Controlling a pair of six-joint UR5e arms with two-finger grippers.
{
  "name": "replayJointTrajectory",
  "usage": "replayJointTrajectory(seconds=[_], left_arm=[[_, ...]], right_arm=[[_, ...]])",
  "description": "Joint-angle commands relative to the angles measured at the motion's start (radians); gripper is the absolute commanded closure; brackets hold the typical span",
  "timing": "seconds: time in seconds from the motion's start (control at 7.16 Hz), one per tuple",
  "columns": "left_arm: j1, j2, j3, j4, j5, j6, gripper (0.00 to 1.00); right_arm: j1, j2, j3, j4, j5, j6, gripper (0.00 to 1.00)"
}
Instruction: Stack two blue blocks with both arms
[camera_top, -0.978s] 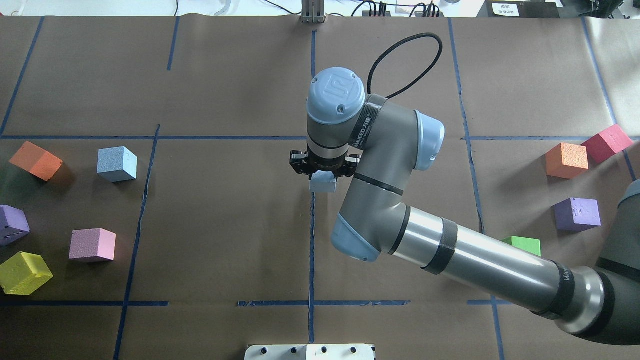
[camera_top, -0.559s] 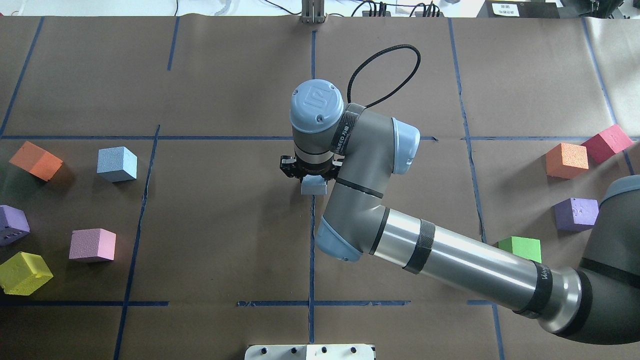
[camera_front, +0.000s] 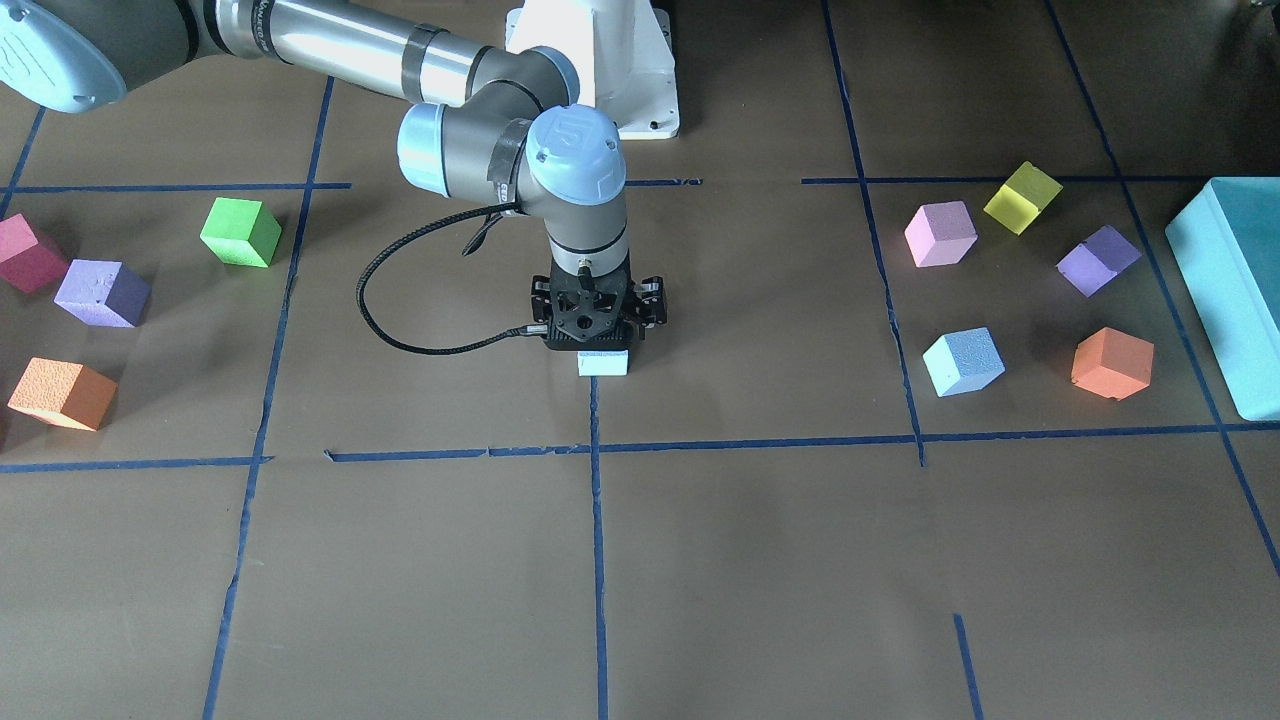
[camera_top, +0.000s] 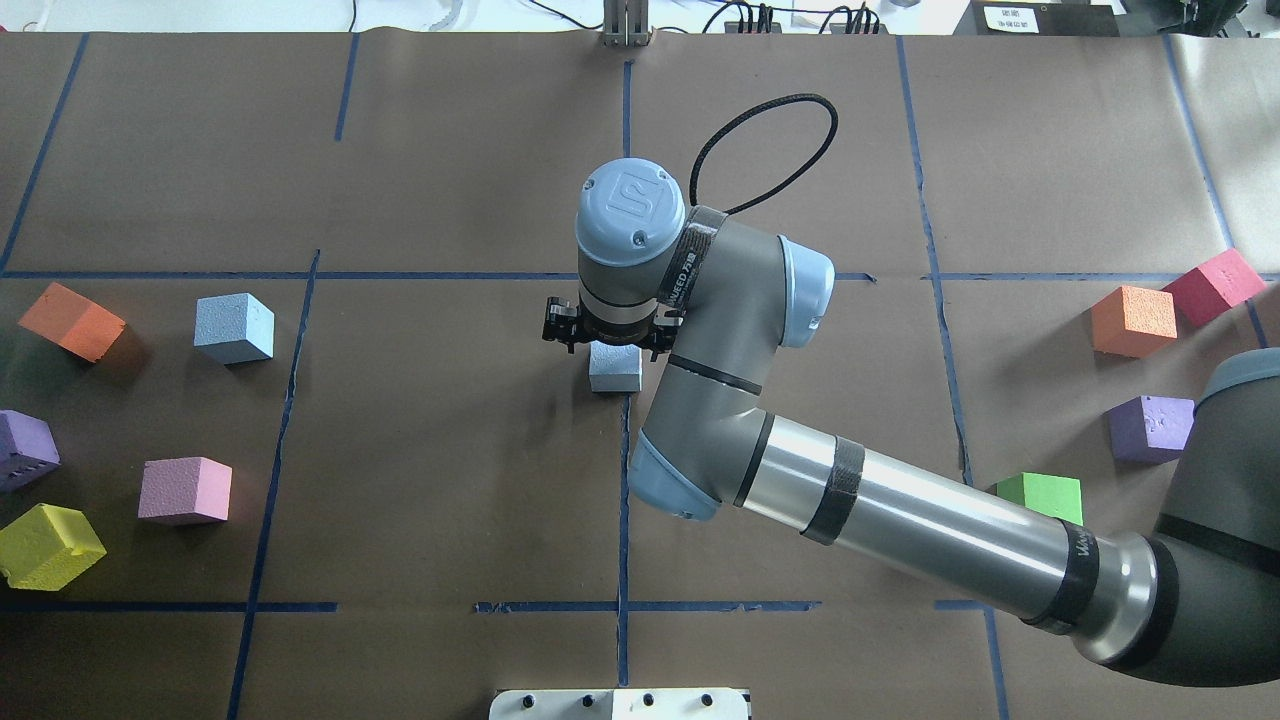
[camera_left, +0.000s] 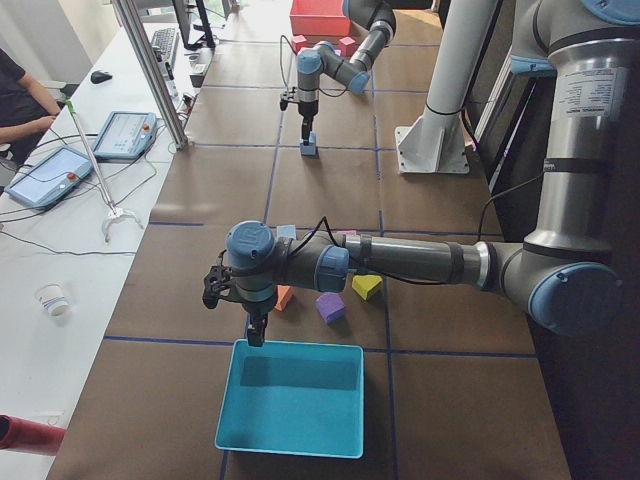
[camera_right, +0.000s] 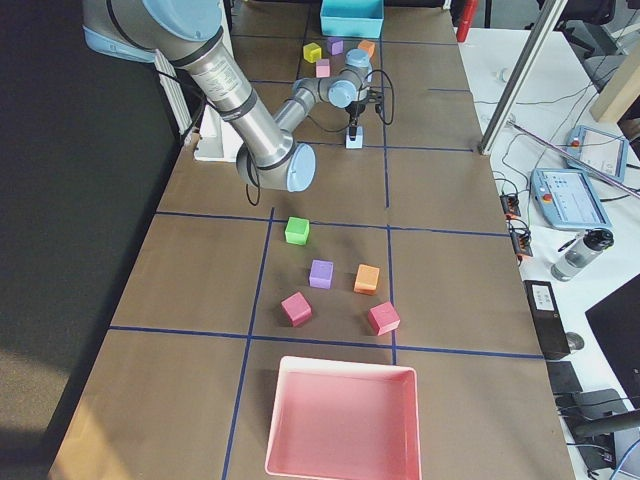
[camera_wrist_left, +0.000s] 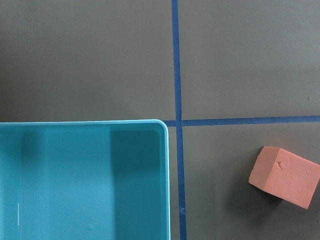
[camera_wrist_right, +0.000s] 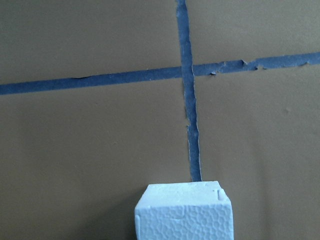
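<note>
Blue block, right claw, UR logo on joint cap

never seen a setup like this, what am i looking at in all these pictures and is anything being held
These are two grey robot arms at a paper-covered table, each ending in a two-finger gripper. One picture looks down from behind the robot, one faces it, two look along the table from its ends, two come from wrist cameras. Coloured foam cubes lie at both sides. The right gripper is down at a blue block on the centre tape line; whether it grips it cannot be told. The other blue block sits free. The left gripper hangs over a teal box at its edge.
</note>
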Motion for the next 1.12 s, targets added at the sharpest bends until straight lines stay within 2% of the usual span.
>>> replayJointTrajectory(seconds=[0.0,0.28,0.42,0.7,0.84,0.98], left_arm=[[0.005,-0.005,-0.011,-0.002,0.0,-0.019,0.0],[0.07,-0.008,-0.082,-0.002,0.0,-0.131,0.0],[0.158,-0.011,-0.122,-0.008,0.003,-0.226,0.0],[0.29,-0.04,-0.197,-0.105,0.003,-0.465,0.0],[0.336,-0.079,-0.23,-0.107,0.006,-0.553,0.0],[0.4,-0.112,-0.23,-0.109,0.015,-0.608,0.0]], right_arm=[[0.046,-0.005,0.035,-0.008,0.031,-0.005,0.0],[0.121,-0.028,0.17,-0.145,0.105,-0.026,0.0],[0.17,-0.057,0.25,-0.227,0.147,-0.078,0.0],[0.282,-0.241,0.447,-0.338,0.154,-0.303,0.0],[0.361,-0.324,0.491,-0.342,0.16,-0.453,0.0],[0.436,-0.387,0.491,-0.341,0.198,-0.602,0.0]])
